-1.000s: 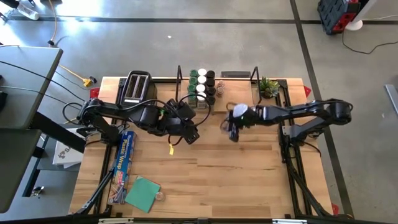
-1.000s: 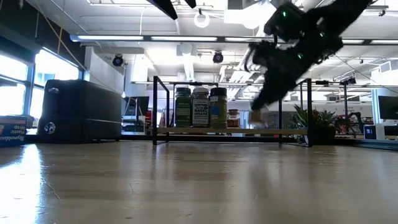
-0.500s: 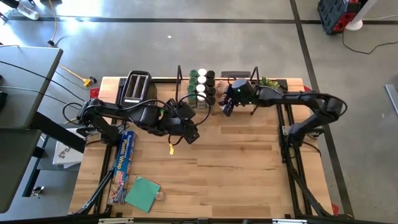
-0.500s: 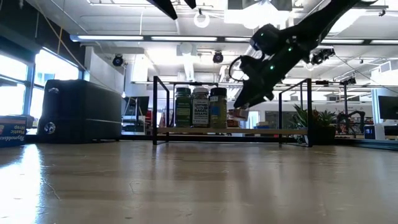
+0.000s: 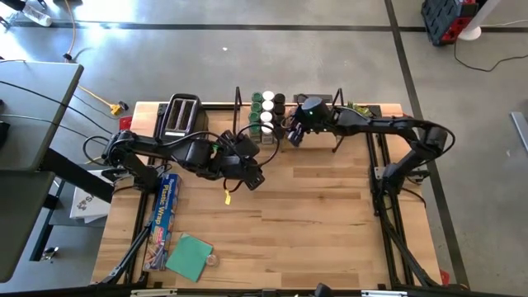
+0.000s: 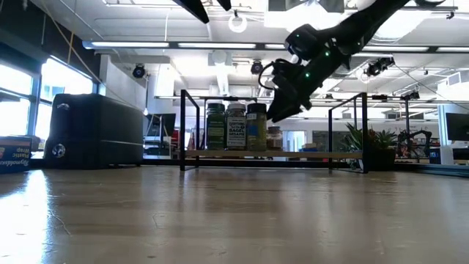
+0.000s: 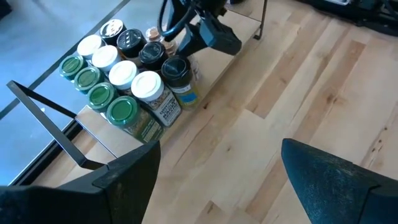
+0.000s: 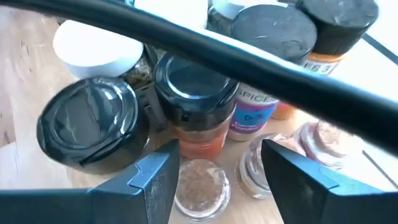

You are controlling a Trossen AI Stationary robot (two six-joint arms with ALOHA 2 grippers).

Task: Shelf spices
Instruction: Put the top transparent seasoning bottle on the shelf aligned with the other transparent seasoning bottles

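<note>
We see a wide light-wood table (image 5: 289, 214) on a grey concrete floor; in the low view a bright open hall with ceiling lights lies beyond it. Along the far edge sit a toaster (image 5: 178, 115), the shelf (image 5: 318, 136) and a potted plant (image 5: 360, 111). A long blue plastic wrap box (image 5: 164, 210) and a green pad (image 5: 190, 256) lie at the near left corner.

The spices (image 5: 267, 114) stand clustered on the shelf's left half, green, white and black tops touching.

Since a second ago the right gripper (image 5: 293, 134) has swung from over open table up to the shelf, and now hangs just right of the jars, fingers apart around nothing. The left gripper (image 5: 252, 177) has not moved; it hovers in front of the shelf, fingers spread.

The shelf's right end is bare board, and most of the near table lies free.
</note>
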